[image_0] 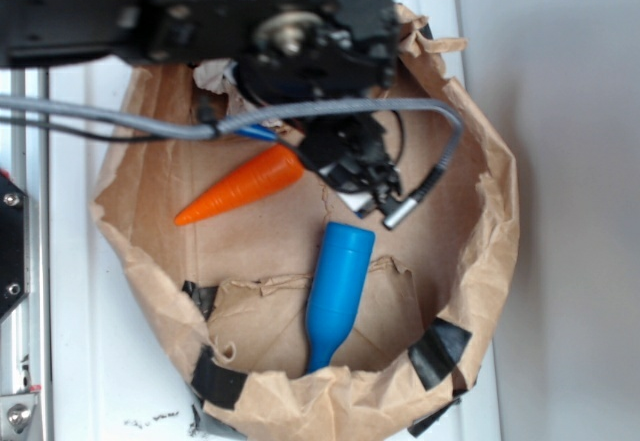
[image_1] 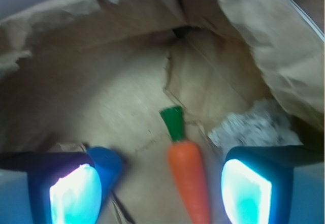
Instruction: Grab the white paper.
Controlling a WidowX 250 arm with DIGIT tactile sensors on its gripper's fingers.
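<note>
The white paper, a crumpled ball at the wrist view's right edge beside the carrot, looks light, soft and compressible, best pinched across its middle by the spread-jawed gripper

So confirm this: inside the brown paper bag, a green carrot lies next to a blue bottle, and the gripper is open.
One detail is wrong: the carrot is orange, with only a green top, as the wrist view shows. The rest stands: it lies in the brown paper bag beside the blue bottle, and the gripper is open.
</note>
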